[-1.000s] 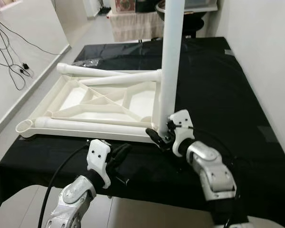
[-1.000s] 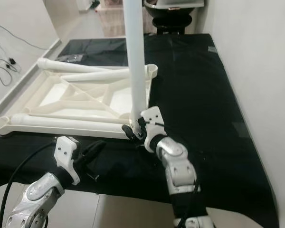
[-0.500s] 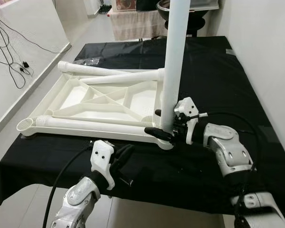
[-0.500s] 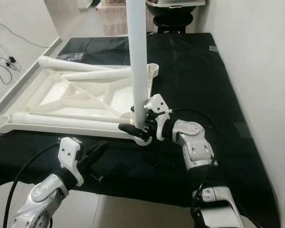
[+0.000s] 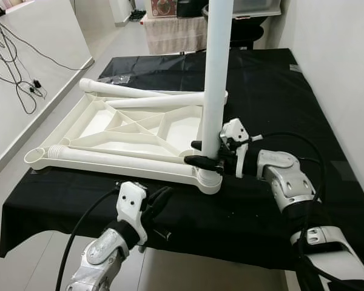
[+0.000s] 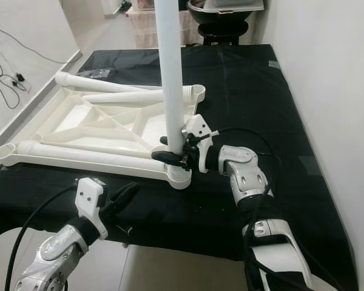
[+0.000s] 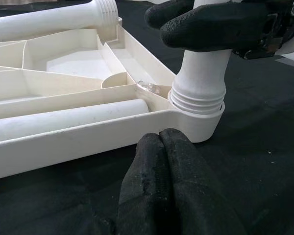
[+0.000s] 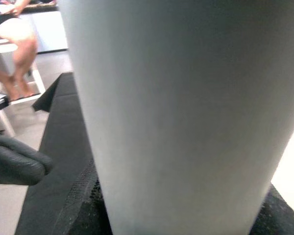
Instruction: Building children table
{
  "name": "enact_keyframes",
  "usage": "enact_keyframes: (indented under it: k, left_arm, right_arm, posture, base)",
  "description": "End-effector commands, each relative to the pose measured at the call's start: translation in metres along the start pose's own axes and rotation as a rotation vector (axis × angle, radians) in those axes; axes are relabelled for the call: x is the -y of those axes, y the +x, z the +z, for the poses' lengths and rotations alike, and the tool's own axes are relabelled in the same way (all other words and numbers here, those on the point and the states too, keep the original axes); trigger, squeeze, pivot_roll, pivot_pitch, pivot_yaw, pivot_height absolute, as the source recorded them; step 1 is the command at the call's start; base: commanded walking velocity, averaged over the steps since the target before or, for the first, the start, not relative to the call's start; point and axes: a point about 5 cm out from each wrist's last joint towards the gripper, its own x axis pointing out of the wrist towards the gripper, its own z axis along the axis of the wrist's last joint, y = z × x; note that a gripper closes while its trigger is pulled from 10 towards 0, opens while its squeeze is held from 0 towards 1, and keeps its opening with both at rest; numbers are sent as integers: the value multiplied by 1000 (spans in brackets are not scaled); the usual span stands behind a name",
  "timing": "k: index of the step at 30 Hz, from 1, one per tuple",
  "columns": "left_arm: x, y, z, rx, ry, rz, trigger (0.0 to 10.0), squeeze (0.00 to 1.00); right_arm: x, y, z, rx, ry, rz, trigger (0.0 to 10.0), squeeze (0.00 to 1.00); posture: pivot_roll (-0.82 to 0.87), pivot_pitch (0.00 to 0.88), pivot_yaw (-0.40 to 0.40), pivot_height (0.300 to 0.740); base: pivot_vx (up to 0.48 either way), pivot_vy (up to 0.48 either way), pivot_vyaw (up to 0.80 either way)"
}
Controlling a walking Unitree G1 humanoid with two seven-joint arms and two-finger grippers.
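Standing upright in the near corner socket of the upturned tabletop (image 5: 127, 130), the white leg (image 5: 216, 79) is sitting between the right gripper (image 5: 201, 153) fingers, which are grasping it just above the socket. The left gripper (image 7: 162, 147) is hovering clenched, empty, just short of that corner, over the black cloth (image 5: 273, 91).

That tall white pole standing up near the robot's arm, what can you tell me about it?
The white pole is a smooth round tube that looks like plastic. It stands upright, its top out of frame, and its ribbed lower end sits in the round corner socket of the white tabletop, which lies upside down on a black cloth. The right hand grips it just above the socket, black fingers on either side. The left hand hovers nearby with fingers shut, not touching it.
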Motion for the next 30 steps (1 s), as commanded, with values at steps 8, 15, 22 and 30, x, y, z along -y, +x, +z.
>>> enact_keyframes:
  k: [8,15,22,30]
  left_arm:
    - [-3,-4,2,-8,18,7,10000,0]
    - [-5,-2,0,-14,20,0,10000,0]
    - [-9,0,2,1,15,37,10000,0]
    - [-7,1,2,-1,6,26,10000,0]
  right_arm:
    - [-53,-18,-52,-182,211,-866,0,0]
    - [-54,-7,-50,-170,163,-853,0,0]
    - [-41,5,-37,-104,148,-771,10000,0]
    - [-33,12,2,72,115,-486,10000,965]
  posture:
    - [-25,168,77,740]
    - [-12,160,70,740]
    - [-16,155,70,740]
    - [-17,155,67,740]
  base:
    - [0,0,0]
    - [0,0,0]
    - [0,0,0]
    - [0,0,0]
